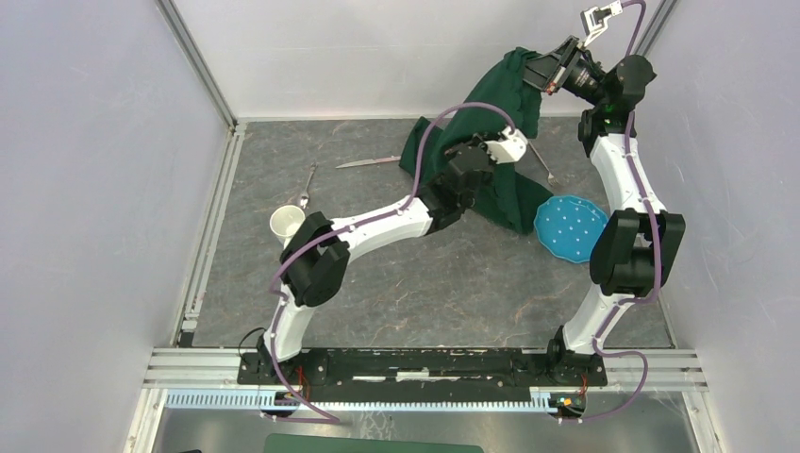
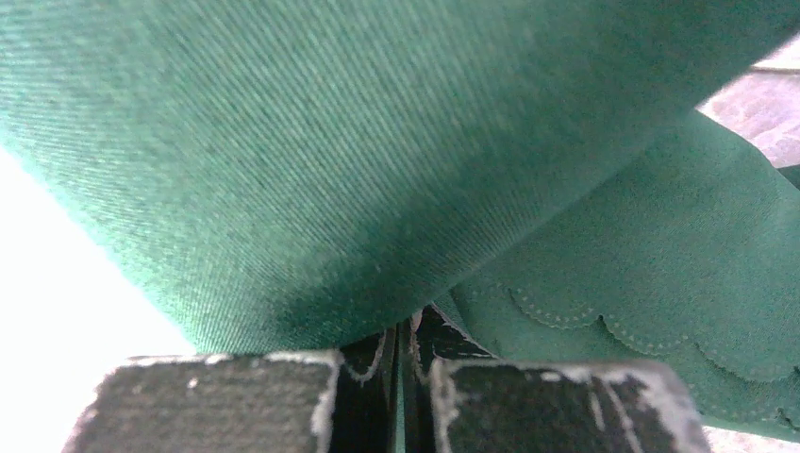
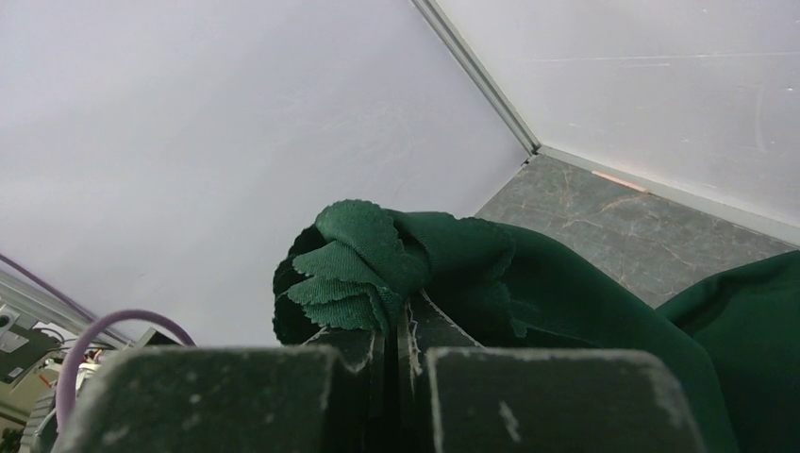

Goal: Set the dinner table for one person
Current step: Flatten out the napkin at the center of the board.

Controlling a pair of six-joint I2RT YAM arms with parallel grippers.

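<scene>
A dark green scallop-edged cloth [image 1: 500,142] hangs bunched over the far middle of the dark-grey dinner table [image 1: 425,283]. My right gripper [image 1: 545,74] is shut on a bunched corner of the cloth [image 3: 363,264] and holds it high near the back wall. My left gripper [image 1: 469,162] is shut on another part of the cloth [image 2: 377,170], lower down; the fabric fills the left wrist view. A blue speckled plate [image 1: 570,227] lies at the right. A white cup [image 1: 287,225] stands at the left. A knife [image 1: 368,161], a spoon [image 1: 308,185] and a fork [image 1: 541,162] lie near the cloth.
White enclosure walls stand close on the left, back and right. A metal rail [image 1: 212,226] runs along the table's left edge. A purple cable [image 1: 443,118] loops above the left arm.
</scene>
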